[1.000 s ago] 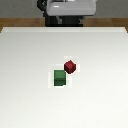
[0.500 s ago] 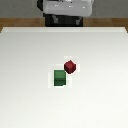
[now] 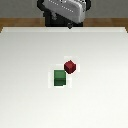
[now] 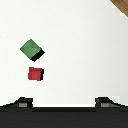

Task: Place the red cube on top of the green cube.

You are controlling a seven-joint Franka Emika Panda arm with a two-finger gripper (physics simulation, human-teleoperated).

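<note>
You are working with the gripper (image 4: 64, 101) high above the table (image 3: 25, 75), its jaws spread wide and holding nothing; the wrist view shows only the two fingertips (image 4: 22, 101), well apart from each other, with bare surface between them.

The red cube (image 3: 70, 66) rests on the table, not yet lifted. In the exterior view it lies just beside the green cube (image 3: 59, 77), at its far corner toward the exterior view's right; the two look corner-to-corner, and whether they actually touch cannot be told at this size. In the wrist view the red cube (image 4: 36, 74) lies off the gripper's centre line, closer to one fingertip than the other, with the green cube (image 4: 31, 48) just beyond it.

The point your next move turns on: the red cube is not under the midpoint between the fingertips, so you will likely need a sideways shift before descending. Its faces appear roughly square to the fingertip line, while the green cube sits turned at an angle. Both being cubes, there is no long axis to favour.

The table is plain, white and flat, with open room on every side of the pair. The one hazard I judge is the green cube's nearness: a finger coming down on that side could nudge it.
</note>
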